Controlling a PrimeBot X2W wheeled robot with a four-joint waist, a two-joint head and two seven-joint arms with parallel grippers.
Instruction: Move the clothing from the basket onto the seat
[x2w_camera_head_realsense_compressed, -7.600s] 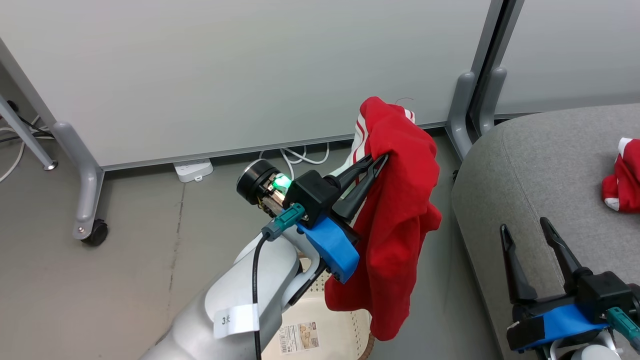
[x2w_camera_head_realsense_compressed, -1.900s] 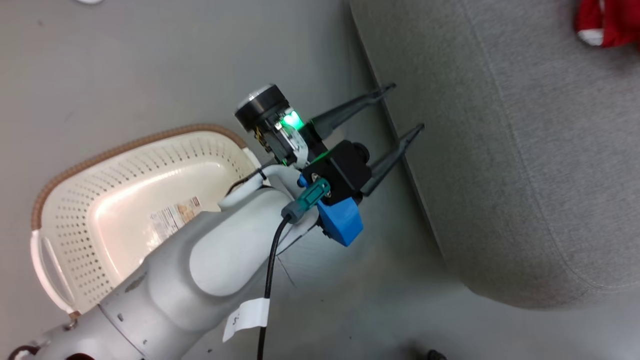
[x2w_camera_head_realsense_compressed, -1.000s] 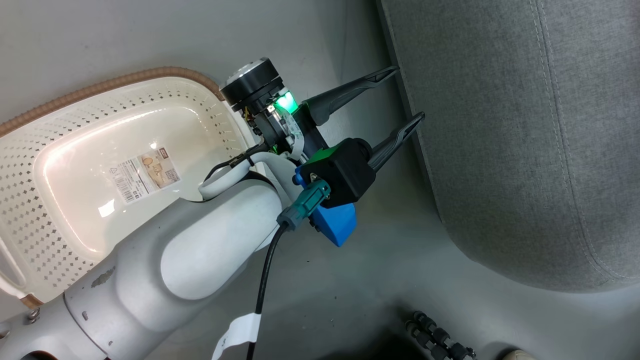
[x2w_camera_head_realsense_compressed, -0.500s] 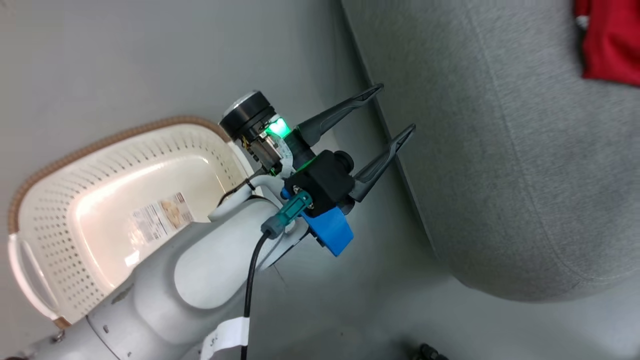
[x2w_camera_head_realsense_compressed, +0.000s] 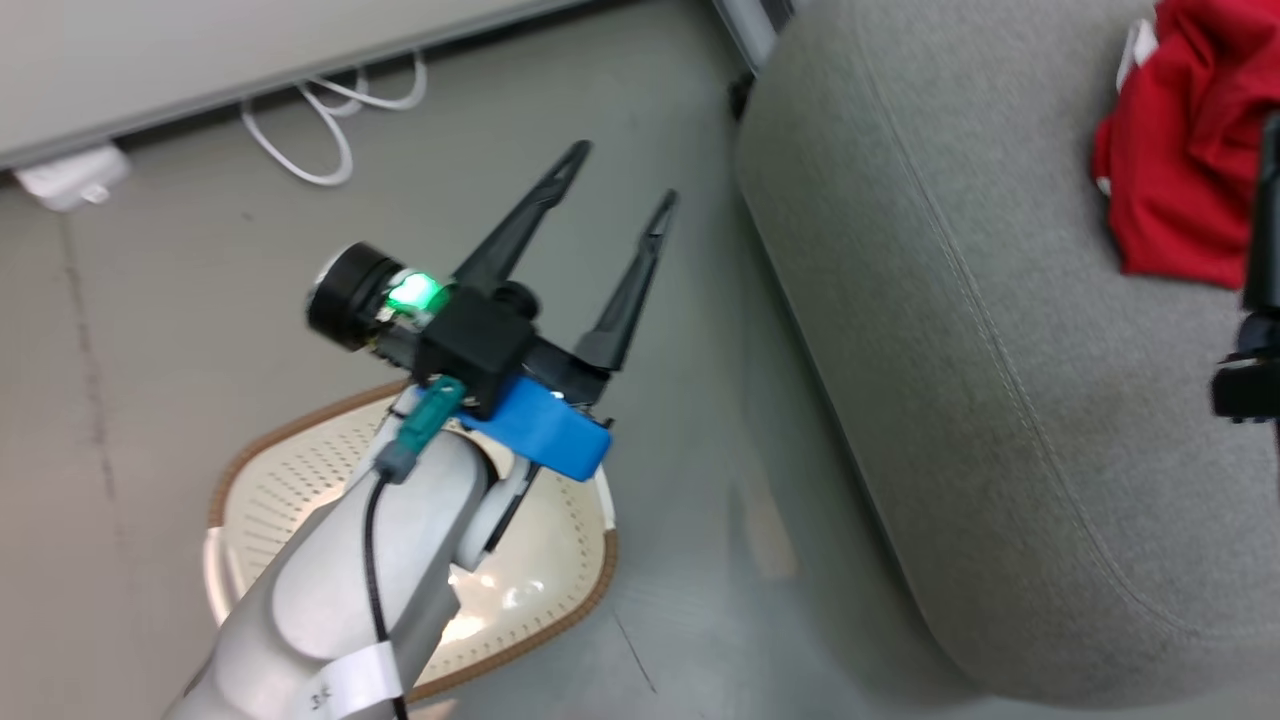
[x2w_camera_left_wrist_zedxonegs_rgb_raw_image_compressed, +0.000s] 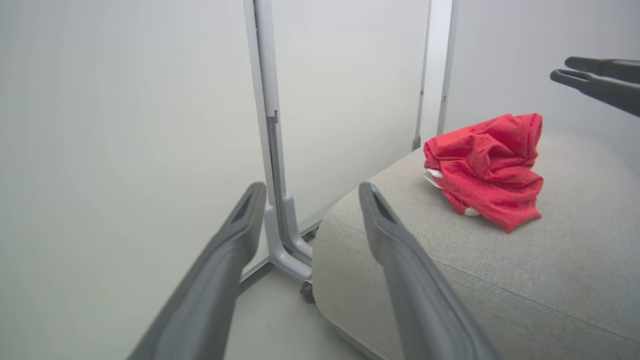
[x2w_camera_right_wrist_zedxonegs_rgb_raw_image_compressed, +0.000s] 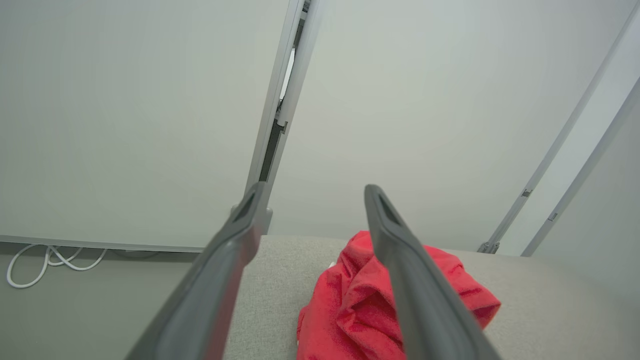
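Observation:
A heap of red clothing (x2w_camera_head_realsense_compressed: 1180, 150) with a bit of white lies on the grey seat (x2w_camera_head_realsense_compressed: 1000, 350), also seen as clothing (x2w_camera_left_wrist_zedxonegs_rgb_raw_image_compressed: 487, 165) and clothing (x2w_camera_right_wrist_zedxonegs_rgb_raw_image_compressed: 360, 310). The cream basket (x2w_camera_head_realsense_compressed: 600, 570) with its brown rim stands on the floor left of the seat, partly hidden under my left arm; the part that shows holds no clothing. My left gripper (x2w_camera_head_realsense_compressed: 624, 175) hangs open and empty above the floor, pointing toward the wall. My right gripper (x2w_camera_right_wrist_zedxonegs_rgb_raw_image_compressed: 310, 192) is open and empty above the seat, just short of the clothing; its fingers (x2w_camera_left_wrist_zedxonegs_rgb_raw_image_compressed: 610, 92) show at the left wrist view's upper right.
White partition panels stand behind the basket and the seat, one on a grey leg (x2w_camera_left_wrist_zedxonegs_rgb_raw_image_compressed: 285, 235) with a caster. White cables (x2w_camera_head_realsense_compressed: 330, 130) and a power strip (x2w_camera_head_realsense_compressed: 70, 175) lie on the floor by the wall. Grey floor runs between basket and seat.
The head view has shifted, bringing the wall, the cables and more of the clothing into sight. My left gripper is open and empty, now lower above the basket.

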